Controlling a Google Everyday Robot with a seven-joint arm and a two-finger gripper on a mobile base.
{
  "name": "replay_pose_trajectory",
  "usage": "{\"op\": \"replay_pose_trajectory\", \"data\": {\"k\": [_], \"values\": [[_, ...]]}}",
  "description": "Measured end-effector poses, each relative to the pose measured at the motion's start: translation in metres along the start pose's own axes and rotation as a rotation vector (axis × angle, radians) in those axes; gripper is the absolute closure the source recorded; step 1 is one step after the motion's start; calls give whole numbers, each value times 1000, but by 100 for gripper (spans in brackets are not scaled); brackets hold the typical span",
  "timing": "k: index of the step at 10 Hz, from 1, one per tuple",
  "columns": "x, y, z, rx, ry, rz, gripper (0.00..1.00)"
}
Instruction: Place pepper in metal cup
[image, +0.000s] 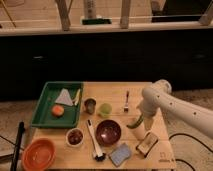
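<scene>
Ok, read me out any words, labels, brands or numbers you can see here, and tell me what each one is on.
None can be read.
A faint mark at the near right corner of the table: too blurred to read.
The gripper, above the table's right side at the pepper: no label shows.
The metal cup: no label shows.

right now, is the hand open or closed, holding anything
hand: closed on the pepper, low over the table's right side, right of the dark bowl
</scene>
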Motion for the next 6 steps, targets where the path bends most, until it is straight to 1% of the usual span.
{"op": "replay_pose_trajectory", "data": {"k": [4,6], "values": [[-4,-3,14,-4,-33,-67,20],[-5,-5,22,-4,-45,-82,20]]}}
